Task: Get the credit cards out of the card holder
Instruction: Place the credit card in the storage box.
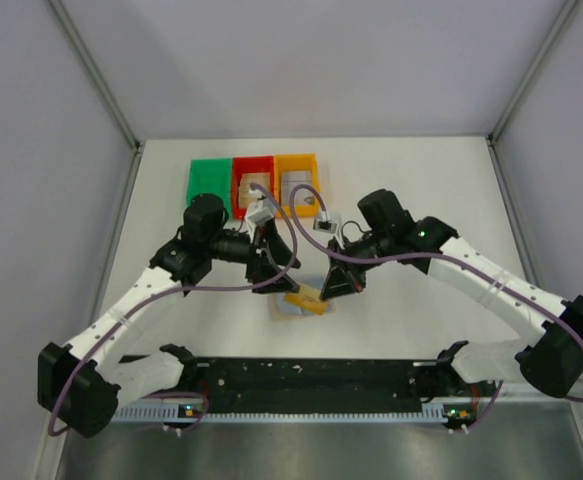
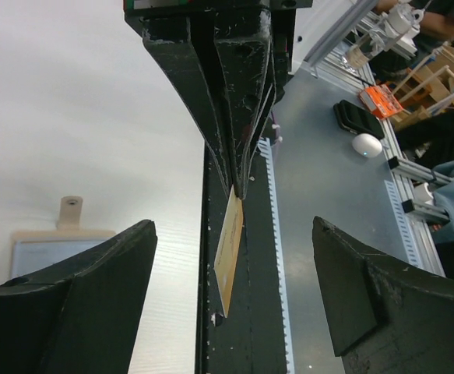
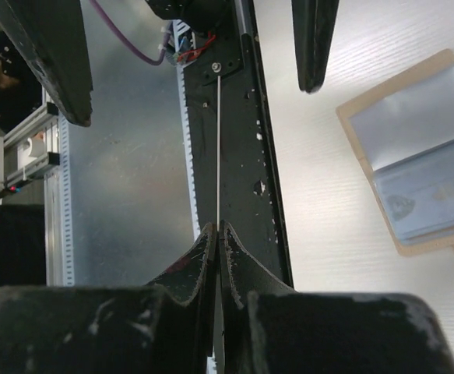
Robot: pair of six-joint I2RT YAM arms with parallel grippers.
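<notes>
Above the white worktop (image 1: 421,190), right fingers (image 3: 199,261) clamp a thin tan card (image 2: 228,257); left fingers (image 2: 94,288) gape; an open tan bifold card holder (image 3: 413,148), print blurred, lies at six o'clock.

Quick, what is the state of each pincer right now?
Left pincer: open, holding nothing.
Right pincer: closed, gripping one tan credit card by its edge.

Your surface (image 1: 421,190): white, matt. On it you have three items in a row at the far side: green bin (image 1: 209,180), red bin (image 1: 252,186), orange bin (image 1: 296,178). Nearer you: card holder (image 1: 289,311), open, lining up, apparently flat.
</notes>
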